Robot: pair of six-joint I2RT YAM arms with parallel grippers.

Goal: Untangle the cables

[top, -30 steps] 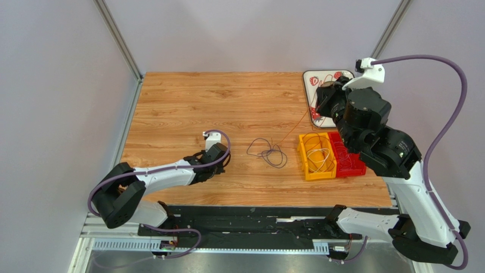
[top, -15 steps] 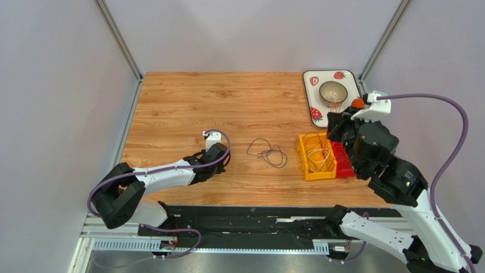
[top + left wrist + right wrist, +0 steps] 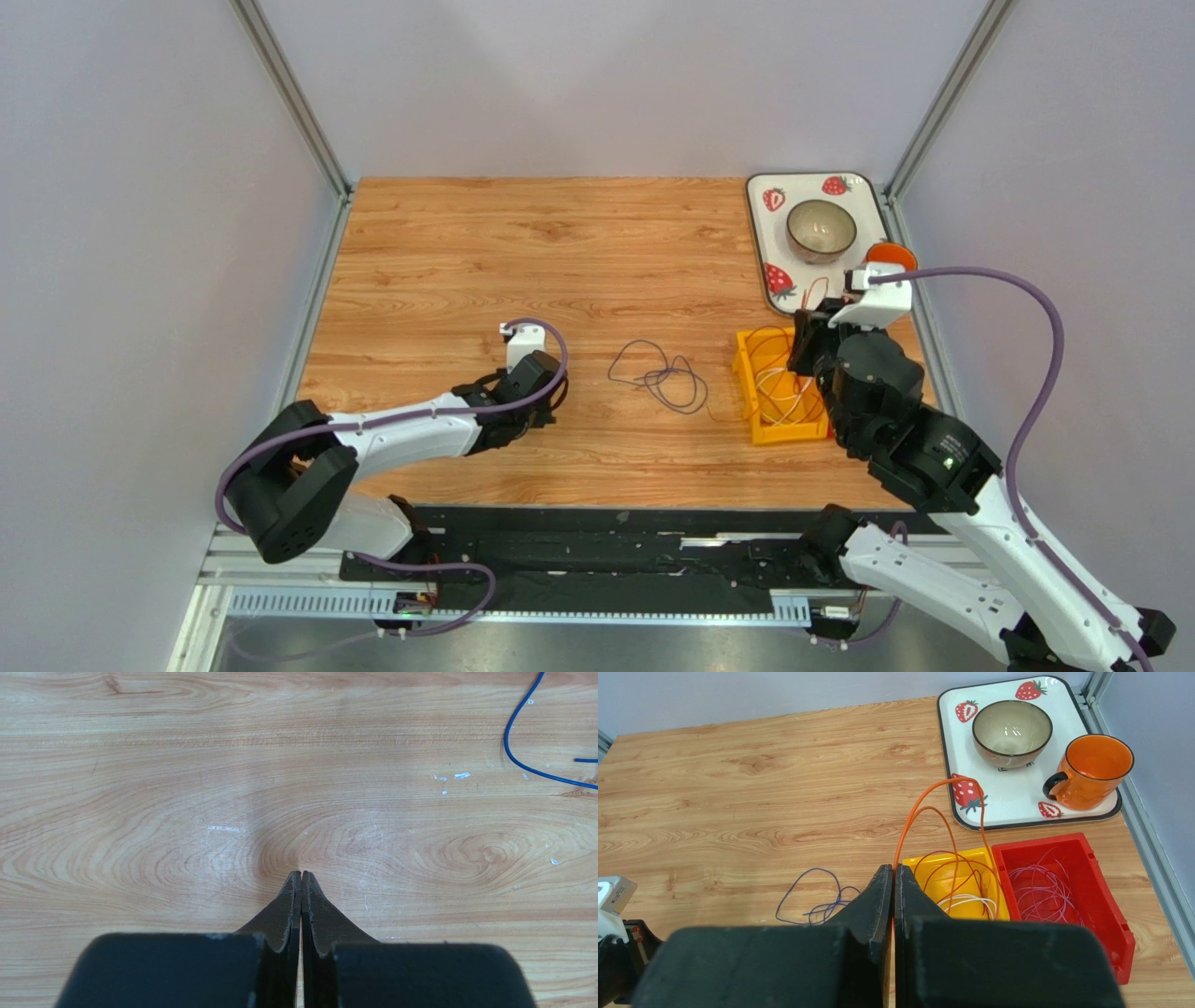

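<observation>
Wooden table (image 3: 773, 777): yellow bin (image 3: 946, 856) holds orange cables (image 3: 952, 873); red bin (image 3: 1041, 844), whitish cables (image 3: 1046, 889).

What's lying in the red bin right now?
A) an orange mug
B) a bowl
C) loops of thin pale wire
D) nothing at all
C: the right wrist view shows the red bin holding loops of thin pale wire, while the orange mug and the bowl sit on the strawberry tray.
</observation>
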